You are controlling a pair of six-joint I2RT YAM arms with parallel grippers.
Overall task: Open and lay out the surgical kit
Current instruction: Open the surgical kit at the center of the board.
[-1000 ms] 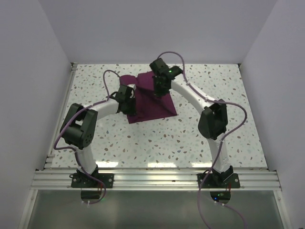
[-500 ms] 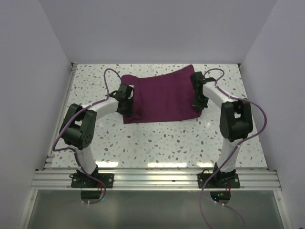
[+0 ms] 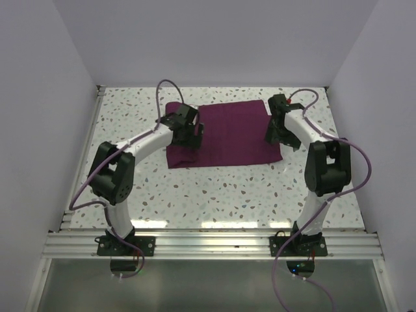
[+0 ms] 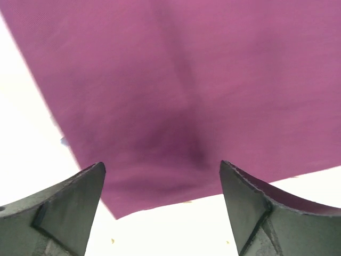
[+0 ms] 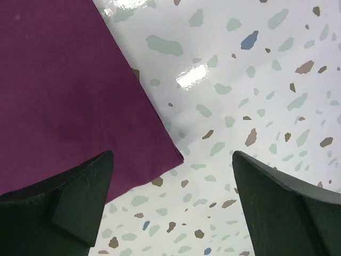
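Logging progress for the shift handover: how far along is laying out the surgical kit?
Done: the purple cloth wrap lies spread wide on the table. In hand: nothing; the left gripper and right gripper hover open over it. Left: none of its contents show, so laying them out remains.

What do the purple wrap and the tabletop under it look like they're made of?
Purple wrap: seemingly woven cloth, matte and soft. It lies in layers with a crease down it and takes no glare.
Tabletop: a hard, glossy white surface with coloured flecks in a terrazzo pattern. Bright reflections of the lights show on it. Whether it is real stone or a printed laminate cannot be told.
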